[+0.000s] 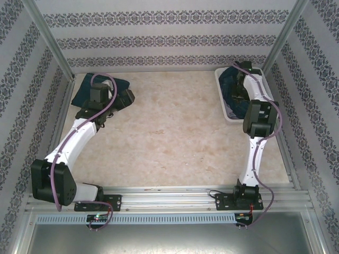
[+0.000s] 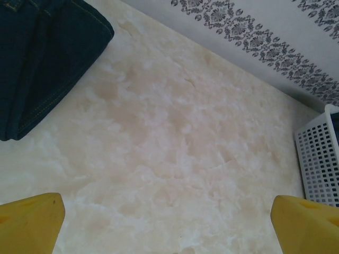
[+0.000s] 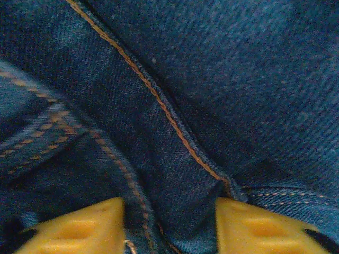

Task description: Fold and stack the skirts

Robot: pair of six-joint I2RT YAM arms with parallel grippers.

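A folded dark blue denim skirt lies at the far left of the table; in the left wrist view the same skirt is at the upper left. My left gripper hovers just to its right, open, and its yellow fingertips stand wide apart over bare table. My right gripper reaches down into the white basket. There it is closing on a bunched fold of another denim skirt with orange stitching, and cloth fills the space between its fingers.
The white lattice basket stands at the far right of the marbled table. Patterned walls and metal frame posts close in the back and sides. A metal rail with both arm bases runs along the near edge.
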